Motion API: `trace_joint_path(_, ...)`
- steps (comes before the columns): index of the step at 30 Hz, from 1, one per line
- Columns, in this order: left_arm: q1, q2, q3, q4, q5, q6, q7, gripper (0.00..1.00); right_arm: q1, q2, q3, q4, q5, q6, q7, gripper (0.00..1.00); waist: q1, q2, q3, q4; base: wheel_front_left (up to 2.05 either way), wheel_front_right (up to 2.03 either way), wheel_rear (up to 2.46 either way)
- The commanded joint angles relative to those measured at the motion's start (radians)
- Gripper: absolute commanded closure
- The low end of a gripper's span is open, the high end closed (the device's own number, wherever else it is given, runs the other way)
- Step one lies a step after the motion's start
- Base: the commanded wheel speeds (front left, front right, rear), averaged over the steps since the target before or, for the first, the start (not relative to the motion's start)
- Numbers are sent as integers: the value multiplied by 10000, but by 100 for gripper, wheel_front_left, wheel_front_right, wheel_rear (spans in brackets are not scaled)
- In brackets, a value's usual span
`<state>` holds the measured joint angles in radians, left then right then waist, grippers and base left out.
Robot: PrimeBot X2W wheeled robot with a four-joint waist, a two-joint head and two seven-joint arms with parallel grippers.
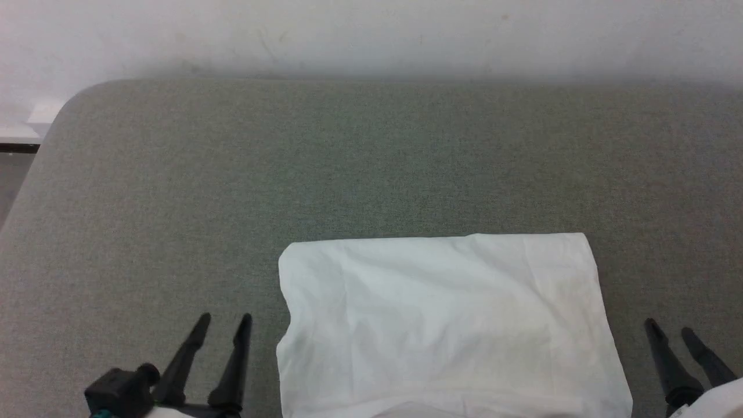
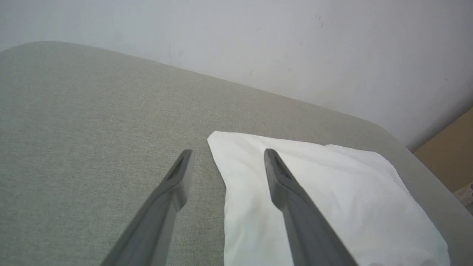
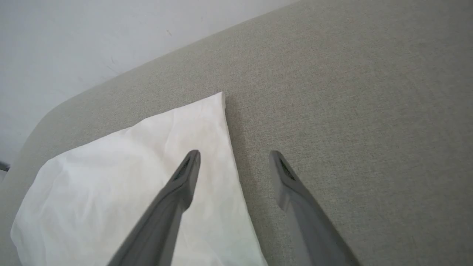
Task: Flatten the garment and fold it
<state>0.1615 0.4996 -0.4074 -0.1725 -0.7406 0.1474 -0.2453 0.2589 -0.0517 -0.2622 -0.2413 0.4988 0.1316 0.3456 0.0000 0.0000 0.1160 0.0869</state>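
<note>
Lying folded into a white rectangle, the garment (image 1: 441, 313) is seen on the grey counter (image 1: 371, 162), flanked by the left claw (image 1: 225, 317) and right claw (image 1: 668, 326), both held apart and empty.

We see soft, even, fairly bright light, a dim shadow band at the foot of the wall (image 1: 371, 35) above the grey surface (image 1: 174, 203), the white garment (image 1: 441, 313) nearly washed out, and the close fingers (image 2: 162, 207) blurred in both wrist views.
</note>
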Motion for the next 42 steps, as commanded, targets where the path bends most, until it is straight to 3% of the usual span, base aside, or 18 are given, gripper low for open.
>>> trace_joint_path(1, -116, -105, 345, -194, 318, 214, -103, 0, -286, 14, -77, 99, -94, -9, -9, 0, 0, 0, 197, 45, 0, 0, 0)
trace_joint_path(4, -286, -375, 1000, -664, 1186, 456, -154, 0, -705, 14, 0, 473, -422, -9, 142, 0, 0, 0, 472, 112, 0, 0, 0)
trace_joint_path(8, -421, -911, 1659, -1055, 2388, 432, -160, 0, -1171, 14, 416, 1133, -855, -9, 610, 0, 0, 0, 822, 241, 0, 0, 0)
trace_joint_path(15, -510, -1645, 1970, -753, 3233, -241, -162, 0, -1683, 14, 963, 2170, -1890, -9, 1134, 0, 0, 0, 1243, 538, 0, 0, 0)
trace_joint_path(20, -546, -2010, 2182, -460, 3451, -673, -163, 0, -1811, 14, 1422, 2904, -1727, -9, 1863, 0, 0, 0, 1233, 703, 0, 0, 0)
trace_joint_path(21, -541, -2058, 2223, -403, 3482, -748, -163, 0, -1835, 14, 1521, 3033, -1597, -9, 2059, 20, 0, 0, 1218, 722, 0, 0, 0)
trace_joint_path(22, -538, -2100, 2260, -350, 3512, -822, -163, 0, -1864, 14, 1606, 3142, -1466, -9, 2237, 57, 0, 0, 1194, 740, 0, 0, 0)
trace_joint_path(23, -533, -2138, 2298, -301, 3537, -889, -163, 0, -1901, 14, 1657, 3231, -1342, -9, 2362, 87, 0, 0, 1160, 750, 0, 0, 0)
trace_joint_path(24, -523, -2170, 2340, -259, 3557, -948, -163, 0, -1947, 14, 1688, 3307, -1272, -9, 2437, 100, 0, 0, 1125, 750, 0, 0, 0)
trace_joint_path(32, -285, -2325, 2614, -58, 3661, -1230, -164, 0, -2531, 2, 1604, 3594, -1333, -9, 2075, 100, 0, 0, 763, 544, 0, 0, 0)
trace_joint_path(42, -118, -2395, 2692, -17, 3710, -1398, -164, 0, -3129, -501, -322, 3357, -1776, -9, 1544, 100, 0, 0, 621, 187, 0, 0, 0)
